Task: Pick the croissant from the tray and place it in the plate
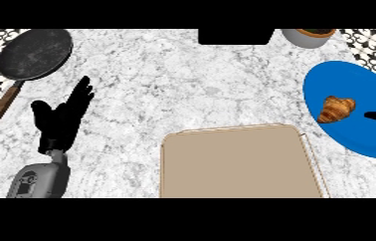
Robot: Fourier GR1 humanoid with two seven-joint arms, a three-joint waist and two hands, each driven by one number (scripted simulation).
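Retreating over worktop point(183, 75): I judge the right robot hand point(371, 115) should lift straight away, without nudging the croissant point(335, 109).
Tray point(235, 165): holds no croissant.
Blue plate point(334, 80): the croissant lies on it.
Left robot hand point(62, 118): wide open, fingers up, resting at left.
Right robot hand: only a dark tip shows at the right edge, so I cannot tell its state.

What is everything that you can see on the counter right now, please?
counter: one, white-grey marble, fills the view
tray: one, tan, lower middle
plate: one, blue, right edge
croissant: one, golden brown, on the plate
frying pan: one, black, brown handle, upper left
container: one, grey, brown inside, upper right
block: one, black, top middle, unidentifiable
left hand: one, black, open, resting at left
right hand: one, black, only a sliver at the right edge
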